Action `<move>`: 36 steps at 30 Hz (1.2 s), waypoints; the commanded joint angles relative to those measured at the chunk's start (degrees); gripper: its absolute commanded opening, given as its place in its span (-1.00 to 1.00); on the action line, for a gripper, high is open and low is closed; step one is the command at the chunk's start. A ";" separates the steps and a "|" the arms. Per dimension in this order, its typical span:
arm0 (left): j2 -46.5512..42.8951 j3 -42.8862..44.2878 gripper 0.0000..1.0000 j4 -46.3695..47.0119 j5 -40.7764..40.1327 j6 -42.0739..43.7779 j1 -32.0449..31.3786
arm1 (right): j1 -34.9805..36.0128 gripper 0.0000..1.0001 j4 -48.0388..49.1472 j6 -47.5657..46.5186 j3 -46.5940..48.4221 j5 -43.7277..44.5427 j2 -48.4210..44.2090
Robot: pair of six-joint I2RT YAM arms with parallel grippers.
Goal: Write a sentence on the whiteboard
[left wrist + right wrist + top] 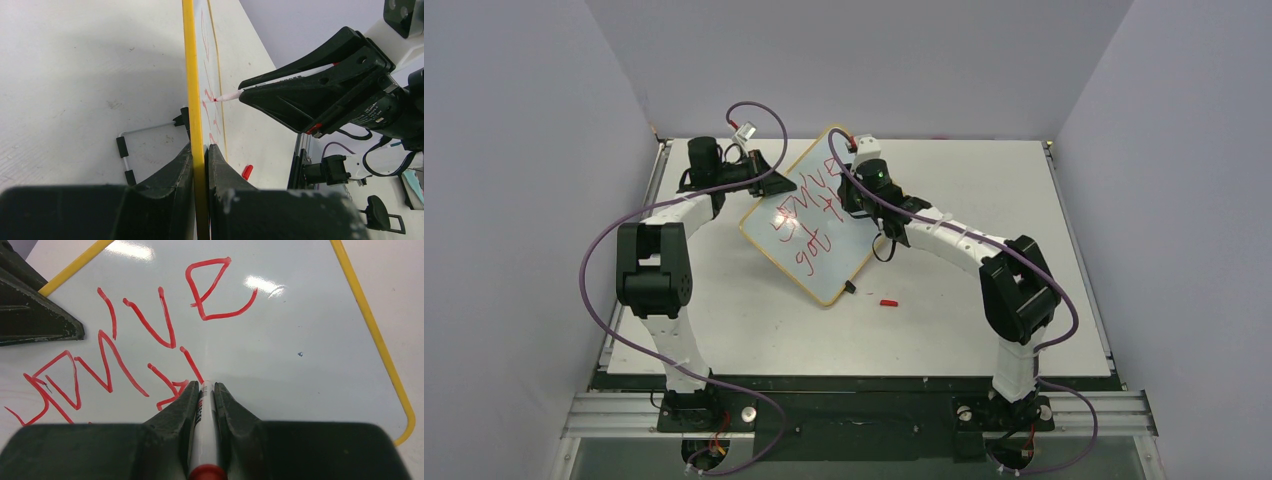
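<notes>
Left pincer (201, 150) clamped on the yellow left edge of the whiteboard (849, 255), which sits askew, centre-far on the counter (984, 180). The sentence (804, 225) crosses it in two red lines. Right pincer (206, 387) clamped on a marker (204, 440), tip touching the board. A red cap (888, 302) lies beside the board's near corner.

Whiteboard (822, 268) on table (984, 210); L end effector (778, 185) at its left edge, R end effector (205, 388) w/ marker (204, 435) on it
</notes>
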 commanded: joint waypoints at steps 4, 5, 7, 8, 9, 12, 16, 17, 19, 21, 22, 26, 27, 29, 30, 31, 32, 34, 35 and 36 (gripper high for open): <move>-1.68 0.51 -1.00 8.80 -0.69 4.98 0.31 | -0.53 -1.00 -0.27 -0.73 3.32 1.34 1.30; -1.66 0.47 -1.00 8.78 -0.67 5.04 0.33 | -0.59 -1.00 -0.30 -0.76 3.36 1.41 1.42; -1.66 0.43 -1.00 8.86 -0.67 4.95 0.33 | -0.78 -1.00 -0.43 -0.72 3.56 1.53 1.57; -1.66 0.42 -1.00 8.90 -0.67 4.90 0.29 | -0.93 -1.00 -0.60 -0.75 3.75 1.61 1.71; -1.68 0.42 -1.00 8.87 -0.69 4.89 0.32 | -1.09 -1.00 -0.73 -0.73 3.89 1.65 1.80; -1.54 0.49 -1.00 8.90 -0.67 4.89 0.33 | -1.39 -1.00 -1.85 -0.74 4.96 1.87 2.40; -1.65 0.36 -1.00 8.89 -0.67 4.89 0.37 | -1.93 -1.00 -2.34 -0.71 5.90 2.02 3.01; -1.61 0.34 -1.00 8.86 -0.71 4.89 0.37 | -1.95 -1.00 -2.35 -0.57 6.14 2.03 3.07; -1.58 0.33 -1.00 8.89 -0.67 4.89 0.41 | -2.16 -1.00 -2.35 -0.44 6.35 1.91 3.25; -1.57 0.40 -1.00 8.85 -0.68 4.89 0.37 | -2.22 -1.00 -2.35 -0.40 6.39 1.80 3.52; -1.57 0.35 -1.00 8.85 -0.67 4.93 0.39 | -2.27 -1.00 -2.35 -0.33 6.35 1.74 3.62; -1.53 0.51 -1.00 8.85 -0.68 4.89 0.38 | -2.27 -1.00 -2.35 -0.27 5.59 1.71 3.55; -1.50 0.51 -1.00 9.00 -0.68 4.84 0.40 | -2.29 -1.00 -2.35 -0.31 5.23 1.70 3.37; -1.36 0.55 -1.00 9.21 -0.67 4.66 0.40 | -2.28 -1.00 -2.35 -0.20 4.37 1.76 3.08; -1.39 0.52 -1.00 9.20 -0.71 4.64 0.39 | -2.26 -1.00 -2.35 -0.15 4.11 1.71 2.97; -1.39 0.51 -1.00 9.27 -0.69 4.63 0.41 | -2.24 -1.00 -2.30 -0.04 3.32 1.70 2.67; -1.39 0.51 -1.00 9.28 -0.72 4.63 0.42 | -2.23 -1.00 -2.19 -0.02 2.88 1.76 2.46; -1.39 0.58 -1.00 9.29 -0.69 4.62 0.42 | -2.26 -1.00 -1.91 0.10 1.65 1.97 1.77; -1.39 0.54 -1.00 9.24 -0.68 4.62 0.42 | -2.35 -1.00 -1.73 0.13 0.86 2.09 1.32; -1.39 0.56 -1.00 9.22 -0.67 4.65 0.42 | -2.33 -1.00 -1.56 0.12 0.05 2.11 1.08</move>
